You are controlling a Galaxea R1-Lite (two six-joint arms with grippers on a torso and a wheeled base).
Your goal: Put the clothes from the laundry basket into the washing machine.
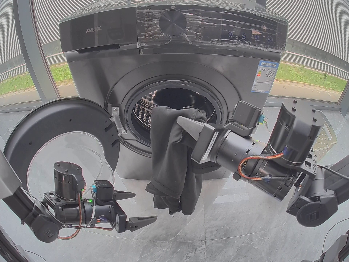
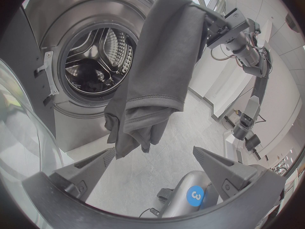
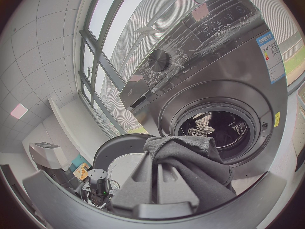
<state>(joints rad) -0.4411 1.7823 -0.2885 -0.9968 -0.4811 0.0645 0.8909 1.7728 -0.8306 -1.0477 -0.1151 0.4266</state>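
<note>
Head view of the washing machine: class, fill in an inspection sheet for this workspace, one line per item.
Surface: grey tiled floor, glossy.
Job's things: washing machine, its door swung open to the robot's left; dark garment hanging in front of the drum opening.
Clutter: pale perforated container beside the machine, partly hidden.
Grippers: right gripper shut on the garment; left gripper open, low, holding nothing.
Cables: orange cable looped at the right wrist.
Surroundings: windows behind the machine, grass outside.

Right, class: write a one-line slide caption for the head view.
Right end effector holds a dark garment before the washing machine's open mouth; left end effector hangs open, low near the door.
</note>
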